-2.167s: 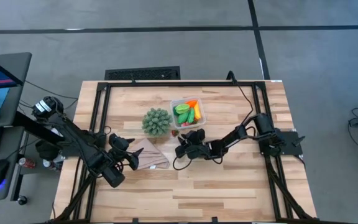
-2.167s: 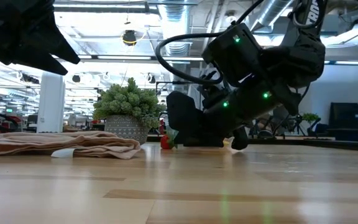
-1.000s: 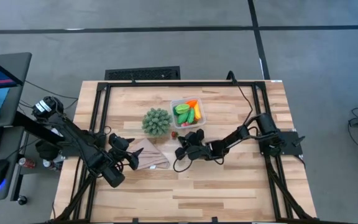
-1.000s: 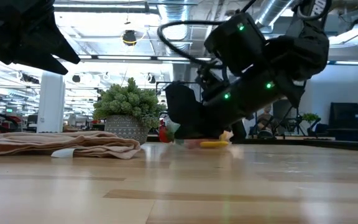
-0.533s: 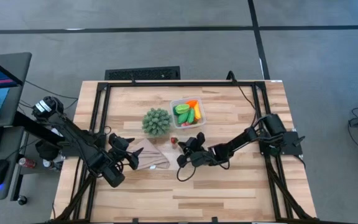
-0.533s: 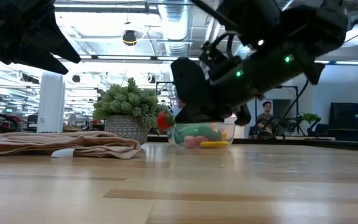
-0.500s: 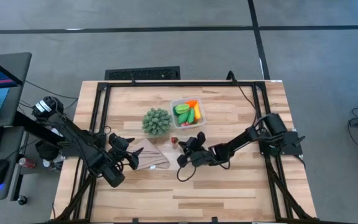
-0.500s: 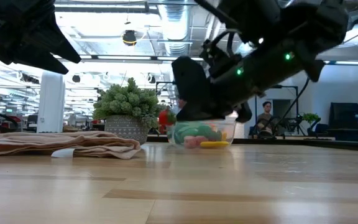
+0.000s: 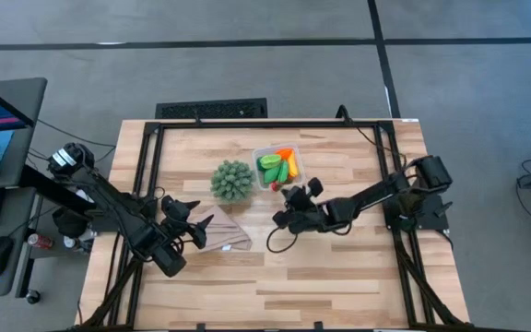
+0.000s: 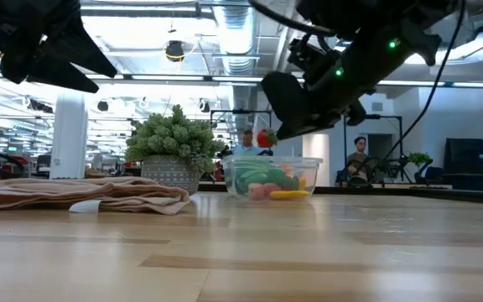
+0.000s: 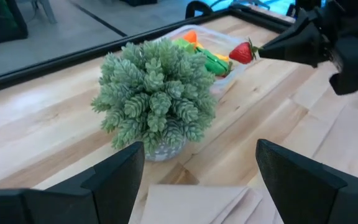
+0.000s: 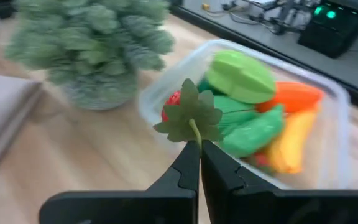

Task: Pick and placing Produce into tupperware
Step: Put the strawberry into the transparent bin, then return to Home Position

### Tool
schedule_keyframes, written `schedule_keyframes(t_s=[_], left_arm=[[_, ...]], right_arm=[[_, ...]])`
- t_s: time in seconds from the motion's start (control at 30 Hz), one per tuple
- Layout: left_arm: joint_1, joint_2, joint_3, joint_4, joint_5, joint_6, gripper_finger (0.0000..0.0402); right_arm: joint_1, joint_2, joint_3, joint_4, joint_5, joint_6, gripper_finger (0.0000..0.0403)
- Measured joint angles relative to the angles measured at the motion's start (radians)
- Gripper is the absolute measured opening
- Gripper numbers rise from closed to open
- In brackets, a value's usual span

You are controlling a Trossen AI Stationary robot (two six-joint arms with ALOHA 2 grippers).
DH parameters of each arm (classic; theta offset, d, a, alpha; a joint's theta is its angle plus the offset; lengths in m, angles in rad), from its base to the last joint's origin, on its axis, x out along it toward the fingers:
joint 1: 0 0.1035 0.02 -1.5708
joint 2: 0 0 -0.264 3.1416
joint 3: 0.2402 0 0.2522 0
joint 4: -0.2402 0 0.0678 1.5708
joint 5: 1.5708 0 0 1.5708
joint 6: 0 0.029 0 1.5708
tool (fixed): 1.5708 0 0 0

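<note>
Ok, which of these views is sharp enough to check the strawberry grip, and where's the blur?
Left wrist view: strawberry crisp at the right end effector tip. Right wrist view: leafy cap in focus, plant and tupperware soft. Low view: arms backlit, dark silhouettes against bright ceiling lights.

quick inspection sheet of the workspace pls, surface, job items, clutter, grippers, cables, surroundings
surface: wooden table inside a black frame, mostly bare toward the front.
job's things: clear tupperware holding green, orange and yellow produce; a red strawberry is held in the air beside it, pinched by its green leaf top.
clutter: spiky green plant in a pot; tan folded cloth.
grippers: right gripper shut on the strawberry's leaf top, raised near the tupperware; left gripper open, waiting above the cloth.
cables: black cable looping under the right arm.
surroundings: grey floor; desk with keyboard and mouse on the left; a person stands in the room behind.
</note>
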Motion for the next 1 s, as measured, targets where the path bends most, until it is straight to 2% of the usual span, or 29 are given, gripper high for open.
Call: schedule_keyframes(t_s=[0.3, 0.5, 0.57, 1.0], left_arm=[[0.000, 0.000, 0.000, 0.000, -0.034, 0.007, 0.0300], [0.000, 0.000, 0.000, 0.000, -0.035, 0.020, 0.0300], [0.000, 0.000, 0.000, 0.000, -0.035, 0.020, 0.0300], [0.000, 0.000, 0.000, 0.000, -0.034, 0.019, 0.0300]], right_arm=[[-0.112, -0.060, 0.000, -0.125, -0.024, 0.008, 0.0000], [-0.221, -0.056, 0.000, -0.167, -0.175, 0.006, 0.0004], [-0.244, -0.056, 0.000, -0.165, -0.194, 0.006, 0.0008], [-0.250, -0.071, 0.005, -0.126, -0.190, -0.074, 0.0061]])
